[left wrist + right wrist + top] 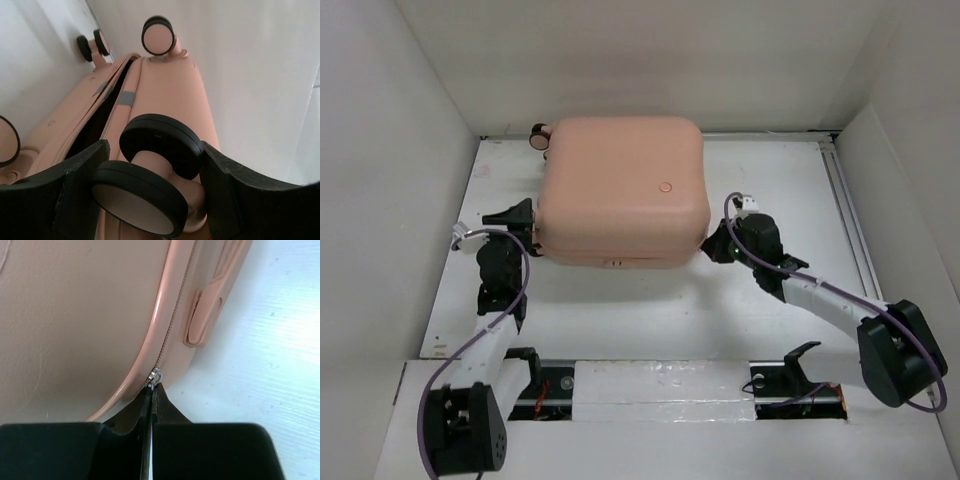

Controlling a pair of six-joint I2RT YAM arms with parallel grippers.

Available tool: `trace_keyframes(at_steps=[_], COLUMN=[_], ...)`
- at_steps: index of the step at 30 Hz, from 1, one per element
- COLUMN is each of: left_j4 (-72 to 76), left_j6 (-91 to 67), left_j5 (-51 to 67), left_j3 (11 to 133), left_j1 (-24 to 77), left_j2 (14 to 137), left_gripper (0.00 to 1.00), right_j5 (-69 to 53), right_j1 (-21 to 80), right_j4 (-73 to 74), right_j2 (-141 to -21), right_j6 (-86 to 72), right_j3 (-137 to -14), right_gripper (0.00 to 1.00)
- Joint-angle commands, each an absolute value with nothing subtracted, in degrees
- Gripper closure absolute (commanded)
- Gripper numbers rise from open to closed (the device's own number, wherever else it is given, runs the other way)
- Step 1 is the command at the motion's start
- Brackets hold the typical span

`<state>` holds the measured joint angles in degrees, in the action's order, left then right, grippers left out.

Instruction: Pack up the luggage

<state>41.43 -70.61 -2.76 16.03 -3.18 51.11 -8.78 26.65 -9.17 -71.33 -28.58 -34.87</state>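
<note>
Luggage [623, 190]: smooth salmon shell, rounded corners. Left jaws spread around caster wheel [150, 175]; right jaws pinching metal zipper pull [154, 376].

A flat white table [620, 320] fills the middle of the scene. Plain white walls [380, 150] close it in on the left, right and far sides. Along the right edge of the table runs a pale metal rail [850, 225], from near to far. At the near edge lies a white raised strip [650, 380] with dark slots [545, 395] in it.
</note>
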Motion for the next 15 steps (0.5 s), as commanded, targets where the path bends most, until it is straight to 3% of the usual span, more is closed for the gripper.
trace_keyframes(at_steps=[1,5,10,13,15], left_j4=[34.6,35.1,36.3,35.0,34.0], left_j6=[-61.1,-60.6,-61.4,-60.2,-59.7], left_j5=[-1.1,1.2,0.4,-2.0,-2.6], left_j3=[22.1,24.3,18.3,17.8,18.6], left_j1=[-1.3,-1.3,-0.8,-0.8,-0.8], left_j2=[44.8,47.5,47.8,46.7,47.4], left_gripper=[1.0,1.0,1.0,1.0,1.0], right_j5=[-18.2,-14.8,-7.3,-7.3,-11.4], right_j1=[32.9,39.4,52.4,52.2,46.6], right_j4=[-24.2,-22.8,-16.0,-16.5,-15.0], right_j2=[-68.0,-63.5,-54.0,-52.0,-53.2], right_j6=[-32.1,-33.1,-29.9,-27.6,-26.0], right_j3=[-29.4,-25.2,-24.6,-23.9,-27.9], right_gripper=[1.0,1.0,1.0,1.0,1.0])
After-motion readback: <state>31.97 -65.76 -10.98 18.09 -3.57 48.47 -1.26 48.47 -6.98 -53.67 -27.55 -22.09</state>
